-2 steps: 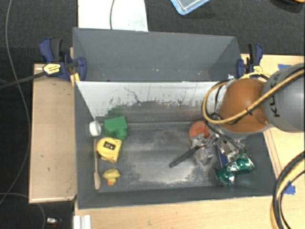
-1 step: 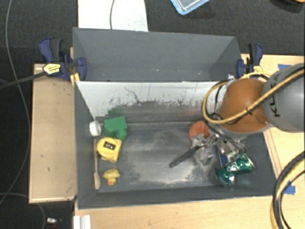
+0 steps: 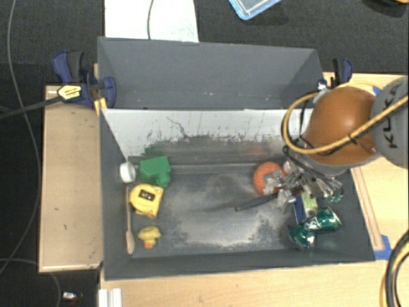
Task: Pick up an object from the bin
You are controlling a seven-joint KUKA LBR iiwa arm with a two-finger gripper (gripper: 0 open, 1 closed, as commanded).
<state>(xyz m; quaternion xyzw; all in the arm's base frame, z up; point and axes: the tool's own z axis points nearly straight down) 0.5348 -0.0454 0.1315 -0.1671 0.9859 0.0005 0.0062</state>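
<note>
Bin (image 3: 204, 226) of scuffed grey metal, end effector (image 3: 293, 190) at right between orange ball (image 3: 264, 173) and green packet (image 3: 316, 226), grip state unclear

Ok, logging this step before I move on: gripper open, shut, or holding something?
Gripper: cannot be told; it sits low at the bin's right, between the orange ball and the crumpled green thing.
</note>
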